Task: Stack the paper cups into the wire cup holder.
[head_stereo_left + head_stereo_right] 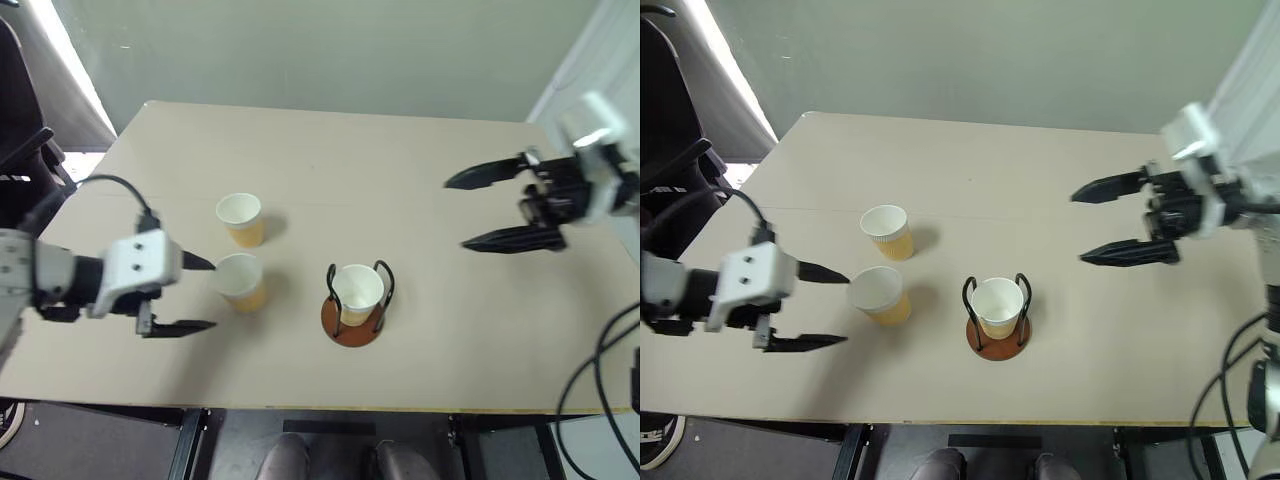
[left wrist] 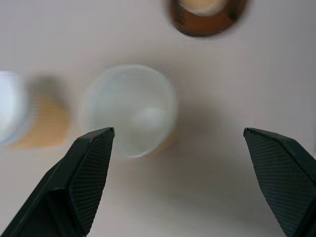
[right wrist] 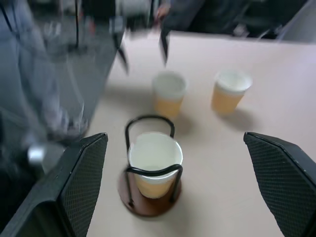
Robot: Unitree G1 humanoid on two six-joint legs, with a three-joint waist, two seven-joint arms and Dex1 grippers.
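One paper cup [image 1: 357, 290] stands upright inside the wire cup holder [image 1: 352, 325], whose brown base rests near the table's front edge. Two more paper cups stand to its left: one [image 1: 241, 281] close to the holder, the other [image 1: 240, 218] farther back. My left gripper [image 1: 205, 295] is open just left of the nearer cup, one fingertip almost at its rim. In the left wrist view that cup [image 2: 129, 110] lies ahead of the spread fingers. My right gripper [image 1: 458, 213] hangs open and empty above the table's right side, well clear of the holder.
The beige table [image 1: 420, 160] has bare room behind and to the right of the holder. A dark chair [image 1: 20, 150] stands off the table's left edge. Cables [image 1: 600, 370] hang at the right front corner.
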